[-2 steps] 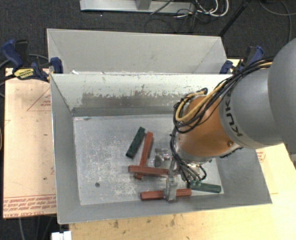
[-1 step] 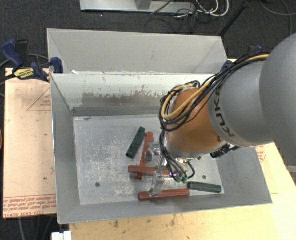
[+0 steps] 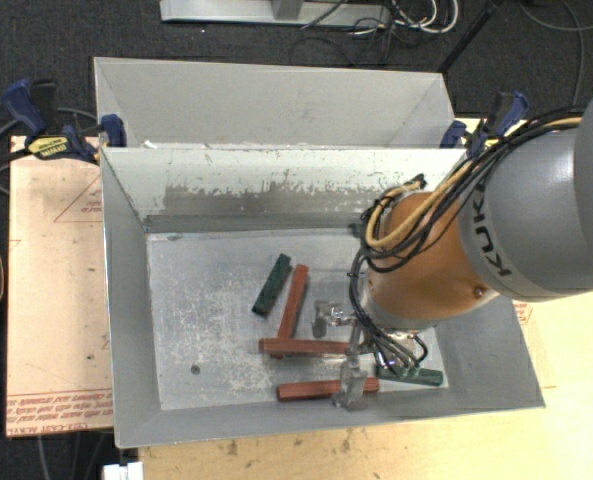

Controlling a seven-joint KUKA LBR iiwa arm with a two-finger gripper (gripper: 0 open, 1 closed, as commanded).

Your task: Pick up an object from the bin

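Note:
My gripper is low in the bin's front right part, open, with one finger behind and the other in front. The right end of a red-brown bar lying crosswise reaches into the gap between them. A second red-brown bar lies nearer the front wall, and the front finger stands on or against its right end. A third red-brown bar lies slanted just left of the gripper. Beside that bar is a dark green bar.
A dark green piece pokes out from under the arm's orange cover at the right. The orange cover and its cables hide the floor on the bin's right side. The left third of the floor is bare metal.

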